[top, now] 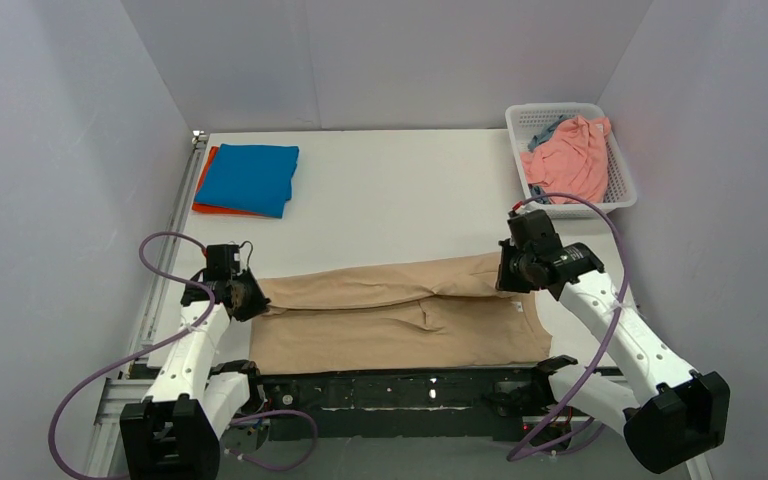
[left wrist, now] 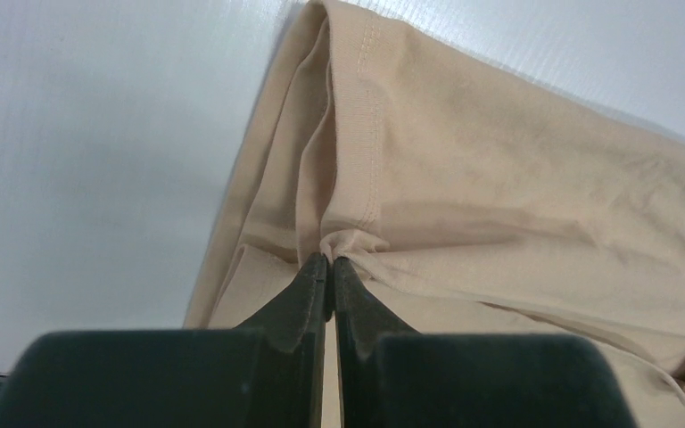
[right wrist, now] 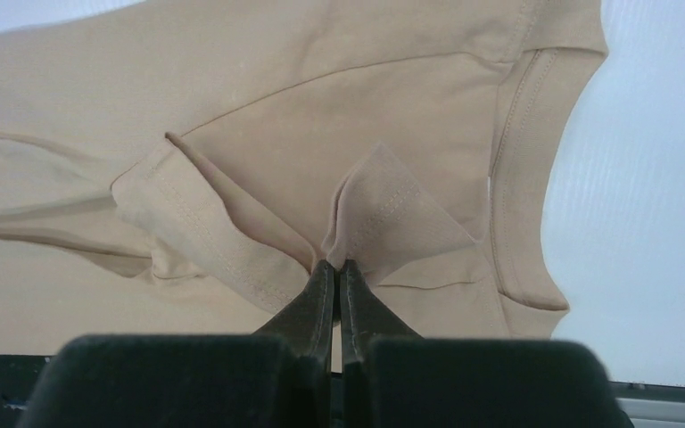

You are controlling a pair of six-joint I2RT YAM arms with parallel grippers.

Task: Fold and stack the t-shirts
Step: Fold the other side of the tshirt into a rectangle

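Top external: my left gripper and right gripper both pinch the beige t-shirt, spread along the near edge of the table; I'd bring both ends over together, taut, edges aligned.

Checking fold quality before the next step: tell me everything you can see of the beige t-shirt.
The beige t-shirt is plain soft knit with stitched hems, stretched sideways along the table's near edge, its far long side folded over toward the middle. Its collar and a sleeve lie at the right end, bottom hem at the left. The left claw is shut on the hem end, the right claw on a pinch beside the collar.
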